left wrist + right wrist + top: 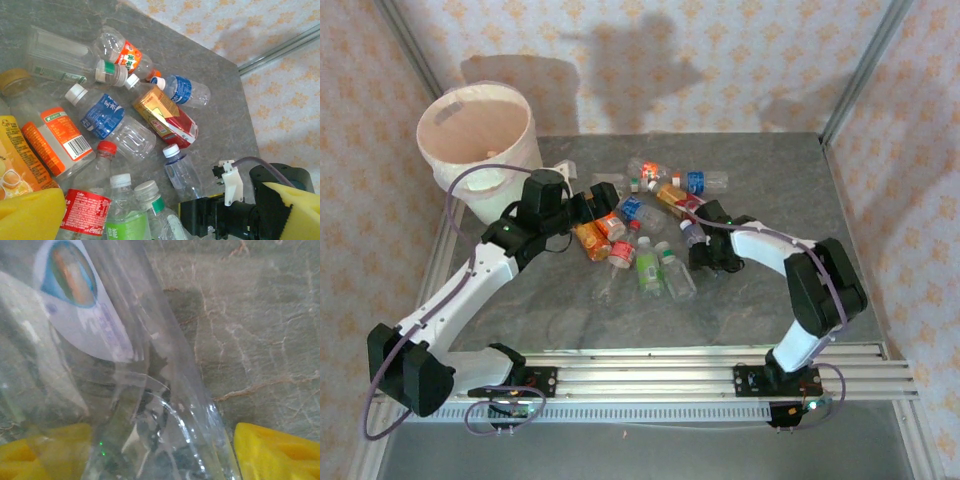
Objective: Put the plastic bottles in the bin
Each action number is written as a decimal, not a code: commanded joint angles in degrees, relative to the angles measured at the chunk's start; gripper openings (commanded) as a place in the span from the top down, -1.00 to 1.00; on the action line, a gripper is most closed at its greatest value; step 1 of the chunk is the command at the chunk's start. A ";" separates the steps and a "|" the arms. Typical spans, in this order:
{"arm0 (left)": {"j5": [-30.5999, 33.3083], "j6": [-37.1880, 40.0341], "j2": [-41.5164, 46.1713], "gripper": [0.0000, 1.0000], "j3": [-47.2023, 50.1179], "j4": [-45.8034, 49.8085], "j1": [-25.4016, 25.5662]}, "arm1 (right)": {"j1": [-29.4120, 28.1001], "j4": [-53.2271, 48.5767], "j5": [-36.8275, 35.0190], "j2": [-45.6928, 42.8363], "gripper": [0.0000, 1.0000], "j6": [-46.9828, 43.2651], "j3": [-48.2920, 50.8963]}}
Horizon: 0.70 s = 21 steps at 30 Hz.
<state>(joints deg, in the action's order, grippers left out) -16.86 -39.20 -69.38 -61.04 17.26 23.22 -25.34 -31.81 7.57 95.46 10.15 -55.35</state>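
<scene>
Right wrist view: the right gripper (160, 455) straddles a clear plastic bottle (125, 390) lying on the bench (260, 330); I cannot tell whether its pads clamp it. The left gripper (165, 215) stands wide open over the heaped plastic bottles (107, 117). The bin (510, 160) sits at the far left.

Overhead camera looks down on the table (780, 180); wrist cameras closely share its bottles (648, 266)

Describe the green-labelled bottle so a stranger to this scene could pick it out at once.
Find the white bin at the far left corner of the table, then look right to the heap of bottles mid-table. On the heap's near edge, the green-labelled bottle lies between a red-labelled bottle and a clear bottle; its label alone is bright green.
</scene>
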 commanded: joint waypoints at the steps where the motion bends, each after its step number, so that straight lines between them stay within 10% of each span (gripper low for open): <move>1: 0.69 -0.64 -1.02 -1.00 -1.71 0.13 0.18 | 0.05 -2.75 -1.29 -0.39 -0.44 1.71 -0.92; 21: -25.52 -3.16 -14.84 -1.00 -3.87 -20.71 2.71 | -5.07 10.55 8.27 -26.23 -0.07 -0.43 4.27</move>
<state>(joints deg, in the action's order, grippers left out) -36.07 -39.99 -84.55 -62.92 3.79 24.93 -28.67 -25.63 10.85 70.81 10.66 -49.30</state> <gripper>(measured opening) 0.998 0.534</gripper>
